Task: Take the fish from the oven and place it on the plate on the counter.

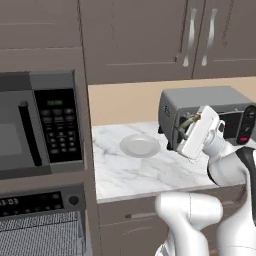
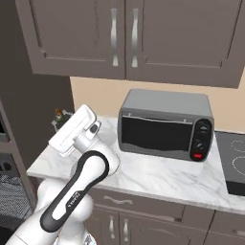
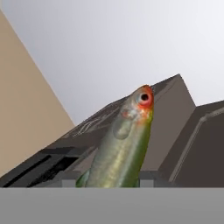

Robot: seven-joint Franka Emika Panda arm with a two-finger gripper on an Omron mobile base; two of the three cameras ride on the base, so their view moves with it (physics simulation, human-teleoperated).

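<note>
While we've got the fish [image 3: 124, 151] pinched in the gripper [image 1: 186, 126], jaws closed on its body, it fills the lower middle of the hand view, red-ringed eye pointing up. From the left base view, our hand sits at centre right, in front of the silver toaster oven [image 1: 220, 107], with the white plate [image 1: 139, 145] bare on the marble counter [image 1: 130, 172] to its left.
</note>
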